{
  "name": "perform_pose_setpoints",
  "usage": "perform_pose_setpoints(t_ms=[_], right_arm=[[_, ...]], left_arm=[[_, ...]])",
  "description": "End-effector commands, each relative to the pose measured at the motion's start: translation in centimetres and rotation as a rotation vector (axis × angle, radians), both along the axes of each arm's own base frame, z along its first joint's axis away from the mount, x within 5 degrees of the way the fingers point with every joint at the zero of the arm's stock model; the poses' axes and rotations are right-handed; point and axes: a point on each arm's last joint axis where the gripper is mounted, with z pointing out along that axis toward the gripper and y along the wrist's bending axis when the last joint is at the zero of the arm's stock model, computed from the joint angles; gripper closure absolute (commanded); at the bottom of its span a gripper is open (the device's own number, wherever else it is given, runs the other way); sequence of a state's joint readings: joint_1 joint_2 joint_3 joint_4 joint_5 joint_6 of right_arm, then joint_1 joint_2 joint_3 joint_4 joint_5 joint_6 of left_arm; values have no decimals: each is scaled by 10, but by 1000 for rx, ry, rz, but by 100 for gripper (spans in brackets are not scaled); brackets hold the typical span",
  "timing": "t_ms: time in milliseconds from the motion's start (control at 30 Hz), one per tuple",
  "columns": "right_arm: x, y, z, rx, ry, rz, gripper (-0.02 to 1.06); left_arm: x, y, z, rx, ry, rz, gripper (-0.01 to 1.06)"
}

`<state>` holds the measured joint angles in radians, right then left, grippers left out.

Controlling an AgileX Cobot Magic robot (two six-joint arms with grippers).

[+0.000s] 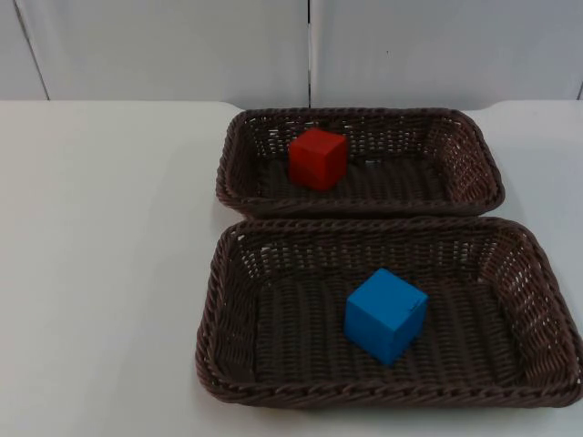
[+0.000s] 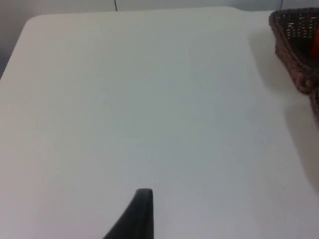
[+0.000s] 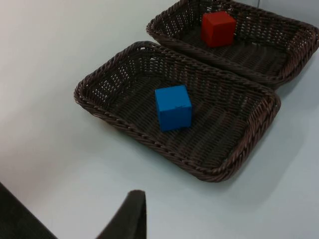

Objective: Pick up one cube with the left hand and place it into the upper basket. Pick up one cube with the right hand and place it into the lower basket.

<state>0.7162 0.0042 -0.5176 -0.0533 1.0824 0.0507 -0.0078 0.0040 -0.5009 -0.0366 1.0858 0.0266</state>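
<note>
Top view records the red cube (image 1: 318,158) resting inside the upper basket (image 1: 364,116) and the blue cube (image 1: 385,315) inside the lower basket (image 1: 219,300); I judge both placements complete. Both cubes look rigid, light and smooth-faced; any regrasp should take two opposite flat sides, from above, clear of the wicker walls. My right gripper (image 3: 130,211) hangs over the white table (image 3: 45,74), both baskets ahead of it, blue cube nearer. My left gripper (image 2: 139,214) waits over bare table, the upper basket's corner well off to one side. I cannot tell whether either gripper's fingers are apart.
</note>
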Motion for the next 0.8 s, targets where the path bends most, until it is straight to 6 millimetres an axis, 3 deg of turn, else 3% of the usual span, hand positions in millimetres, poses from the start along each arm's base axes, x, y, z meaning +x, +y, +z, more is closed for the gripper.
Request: perform_pose_setpoints(t_ms=[0, 767], right_arm=[[0, 0, 0, 4, -3, 8, -1], [-1, 0, 0, 4, -3, -41, -1]], left_arm=[[1, 0, -1, -5, -8, 14, 0], [1, 0, -1, -3, -8, 15, 0]])
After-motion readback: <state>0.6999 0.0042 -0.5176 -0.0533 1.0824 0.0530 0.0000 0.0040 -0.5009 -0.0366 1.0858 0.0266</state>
